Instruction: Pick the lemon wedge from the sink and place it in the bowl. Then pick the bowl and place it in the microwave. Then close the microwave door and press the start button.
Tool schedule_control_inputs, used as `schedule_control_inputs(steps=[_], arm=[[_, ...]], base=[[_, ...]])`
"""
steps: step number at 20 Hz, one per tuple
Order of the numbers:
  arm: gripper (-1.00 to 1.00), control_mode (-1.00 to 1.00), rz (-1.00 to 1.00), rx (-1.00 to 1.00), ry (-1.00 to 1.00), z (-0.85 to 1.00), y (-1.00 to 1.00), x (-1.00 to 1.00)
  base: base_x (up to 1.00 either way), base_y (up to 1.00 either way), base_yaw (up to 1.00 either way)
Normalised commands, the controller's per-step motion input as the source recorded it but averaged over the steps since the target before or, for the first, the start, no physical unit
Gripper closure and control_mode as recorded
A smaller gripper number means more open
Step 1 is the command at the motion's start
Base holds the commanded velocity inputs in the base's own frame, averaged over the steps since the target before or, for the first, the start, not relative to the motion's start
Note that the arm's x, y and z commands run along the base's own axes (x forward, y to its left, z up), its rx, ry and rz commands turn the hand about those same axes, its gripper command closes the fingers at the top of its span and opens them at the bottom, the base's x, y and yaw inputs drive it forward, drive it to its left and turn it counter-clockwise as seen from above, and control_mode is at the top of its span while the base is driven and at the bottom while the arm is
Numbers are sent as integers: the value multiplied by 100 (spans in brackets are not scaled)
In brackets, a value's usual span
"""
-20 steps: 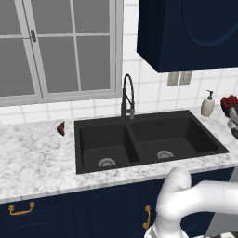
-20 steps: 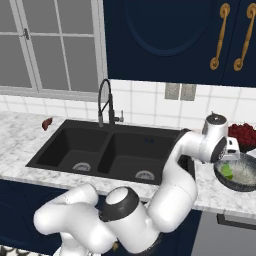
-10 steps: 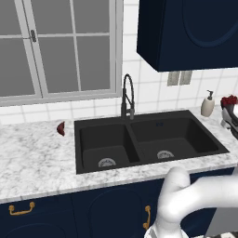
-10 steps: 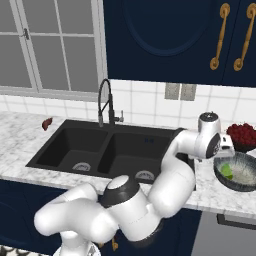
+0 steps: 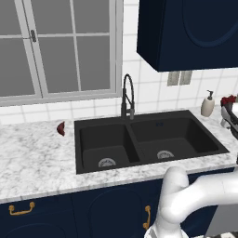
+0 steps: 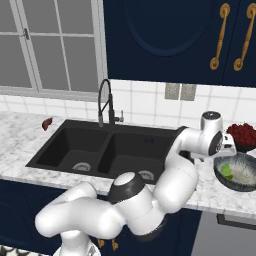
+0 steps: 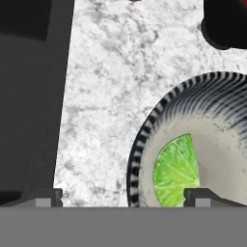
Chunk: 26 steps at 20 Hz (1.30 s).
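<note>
We see the matte black rectangular double-basin sink [image 5: 148, 142] set into the white and grey marbled counter [image 5: 37, 160], with 2 basins and 1 round steel drain in each. A strip of bare marble runs along the sink's front edge, and a broader open stretch lies to its left in the left base view. There 1 small dark red wedge-shaped piece [image 5: 60, 128] sits near the back wall, apart from the sink's left rim. 1 black arched spring faucet [image 5: 127, 95] stands behind the divider between the 2 basins.

In the right base view, the round grey bowl with a ribbed blue-grey outside [image 6: 247, 183] rests on the counter right of the sink, with bare marble between its rim and the sink's right edge. The tiny bright green lemon wedge [image 6: 227, 171] lies inside it, on the left part of the pale interior. Just behind the grey bowl stands 1 dark bowl of red fruit [image 6: 242, 136]; we cannot tell whether the 2 bowls touch.

The white arm's two-finger gripper [image 7: 123, 195] hangs over the bowl's left rim with its jaws spread fully wide and nothing between them. In the hand view 1 dark fingertip [image 7: 46, 195] sits over the marble near the sink's edge and the other over the wedge inside the bowl.

At the right edge of the left base view stands 1 pale soap dispenser [image 5: 207, 104] by the tiled wall. 2 gold handles [image 6: 218, 37] hang on the navy upper cabinets.
</note>
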Motion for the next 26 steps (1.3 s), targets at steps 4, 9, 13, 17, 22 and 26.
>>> schedule_control_inputs(steps=[4,9,13,17,22,26], arm=[[-100,-100,1,0,2,-21,-24,0],[-100,-100,0,0,1,-28,0,3],[-100,-100,0,0,1,-25,0,5],[-100,-100,0,0,1,-24,-1,4],[100,-100,1,0,3,-21,-1,2],[100,-100,0,0,6,-12,0,0]], base=[[0,0,0],[0,0,0],[0,0,0],[0,0,0],[0,0,0],[0,0,0]])
